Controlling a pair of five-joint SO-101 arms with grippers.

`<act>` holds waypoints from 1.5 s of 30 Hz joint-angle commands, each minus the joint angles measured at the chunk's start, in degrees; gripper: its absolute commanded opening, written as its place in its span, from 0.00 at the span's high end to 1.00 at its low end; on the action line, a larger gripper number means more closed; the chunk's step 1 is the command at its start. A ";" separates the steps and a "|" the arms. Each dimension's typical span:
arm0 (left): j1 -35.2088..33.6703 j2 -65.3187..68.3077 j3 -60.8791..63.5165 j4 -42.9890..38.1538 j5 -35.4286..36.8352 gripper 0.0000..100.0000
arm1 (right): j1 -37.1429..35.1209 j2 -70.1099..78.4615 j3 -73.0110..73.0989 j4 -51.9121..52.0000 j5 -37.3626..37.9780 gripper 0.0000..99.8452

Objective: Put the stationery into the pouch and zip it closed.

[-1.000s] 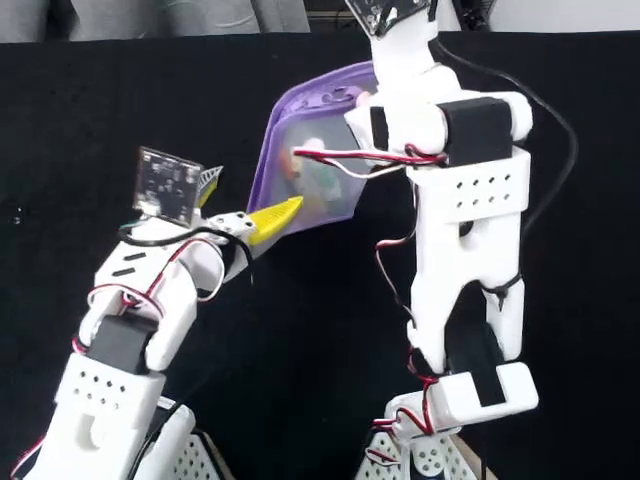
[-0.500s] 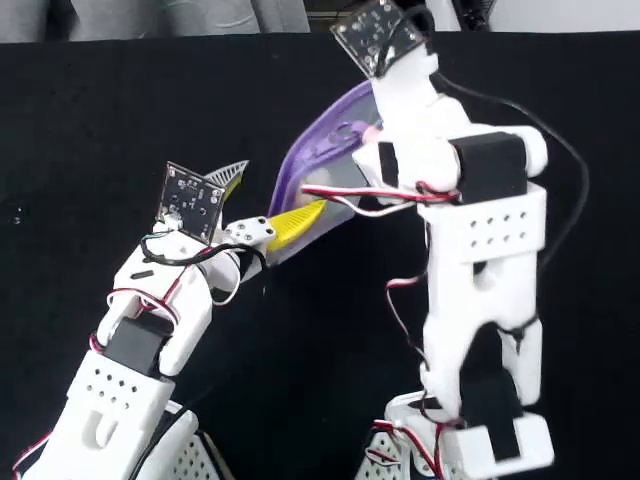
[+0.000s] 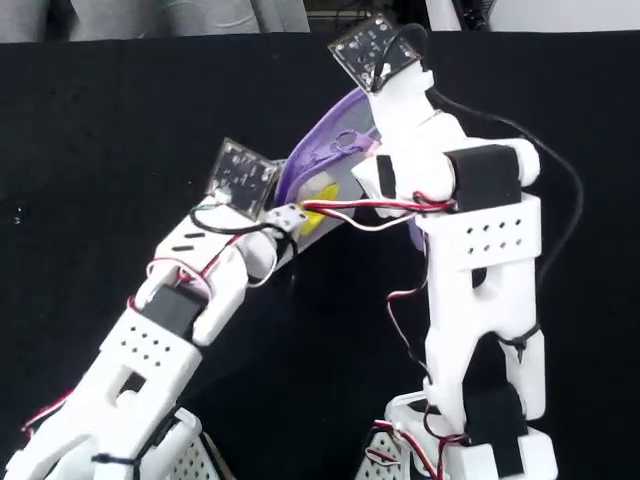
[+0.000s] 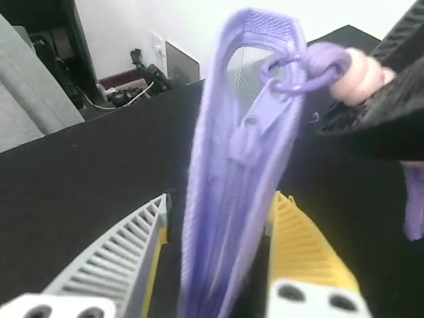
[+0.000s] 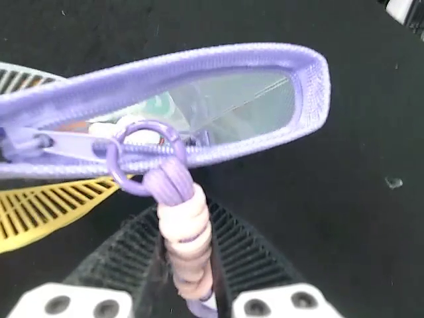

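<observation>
A purple pouch (image 3: pixel 322 165) with a clear side hangs in the air above the black table, tilted edge-on. Stationery (image 5: pixel 156 106) shows through the clear panel. My right gripper (image 5: pixel 184 218), with black ribbed fingers, is shut on the pink and purple tassel (image 5: pixel 189 242) tied to the zipper's ring (image 5: pixel 139 156). The slider (image 5: pixel 26 142) sits partway along the zipper. My left gripper (image 4: pixel 222 199) straddles the pouch's (image 4: pixel 232 165) lower edge, closing on it, with the grey finger on one side and the yellow finger (image 4: pixel 298 245) on the other. In the high view it (image 3: pixel 312 215) is just left of the right gripper (image 3: pixel 368 150).
The black cloth table (image 3: pixel 100 120) stretches to the left and back of both arms. Red, white and black wires (image 3: pixel 360 210) loop off the right arm beside the pouch. Grey fabric (image 3: pixel 150 15) lies past the table's far edge.
My left arm has stretched forward and to the right, bringing its gripper up onto the pouch's lower end. The pouch has turned more edge-on. The right arm has shifted only slightly.
</observation>
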State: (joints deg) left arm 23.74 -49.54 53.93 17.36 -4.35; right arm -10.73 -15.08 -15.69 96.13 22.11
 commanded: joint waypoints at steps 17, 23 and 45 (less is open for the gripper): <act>0.48 2.02 -2.95 2.20 -0.53 0.97 | 1.23 -2.33 -0.57 -16.00 -0.18 0.99; 0.92 -7.47 4.88 2.46 -4.75 0.97 | 5.63 -2.24 -0.57 -25.32 -5.54 0.99; 6.90 -25.85 16.22 2.73 -8.53 0.97 | 16.35 10.59 -0.13 -32.18 -6.15 0.99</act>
State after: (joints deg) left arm 30.07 -74.33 70.29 18.95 -12.26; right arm -0.62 -7.60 -15.34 67.56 17.27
